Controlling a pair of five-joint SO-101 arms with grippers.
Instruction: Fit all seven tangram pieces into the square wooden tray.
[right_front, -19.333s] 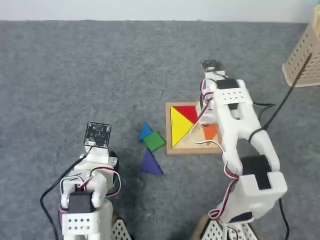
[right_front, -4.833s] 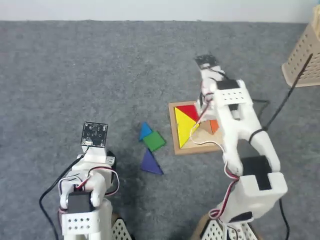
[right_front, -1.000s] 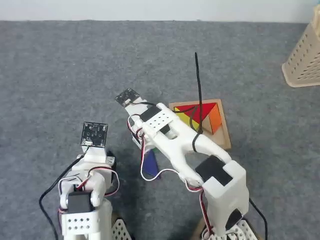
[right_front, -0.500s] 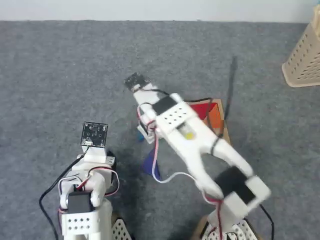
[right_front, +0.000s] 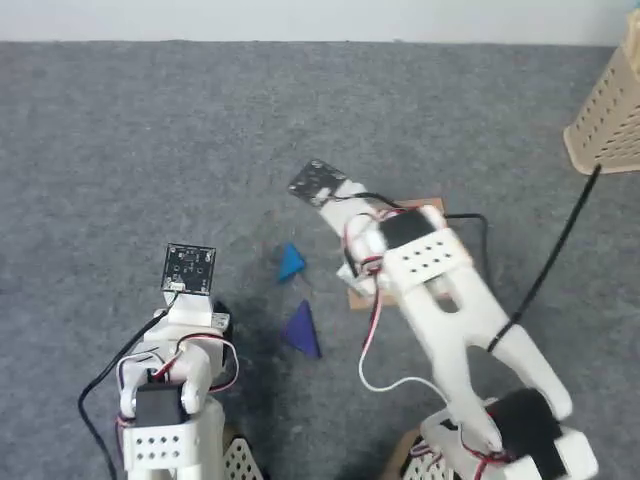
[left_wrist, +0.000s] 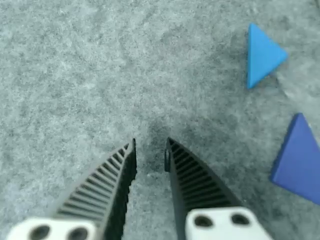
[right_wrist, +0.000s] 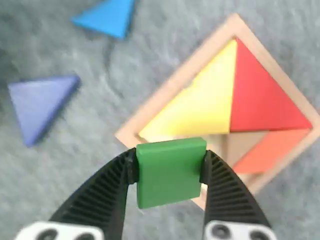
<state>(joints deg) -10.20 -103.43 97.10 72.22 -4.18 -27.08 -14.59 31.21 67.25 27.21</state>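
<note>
In the right hand (right_wrist: 168, 158), green square (right_wrist: 170, 175), seemingly over the tray (right_wrist: 175, 86) corner.

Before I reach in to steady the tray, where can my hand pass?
The mat is bare from its far edge to the light blue triangle. Crowded: the tray, under the right gripper holding the green square.

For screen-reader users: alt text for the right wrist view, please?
The right gripper holds a green square over the wooden tray, which contains a yellow piece, a red piece and an orange piece. A light blue triangle and a dark blue triangle lie outside it.
</note>
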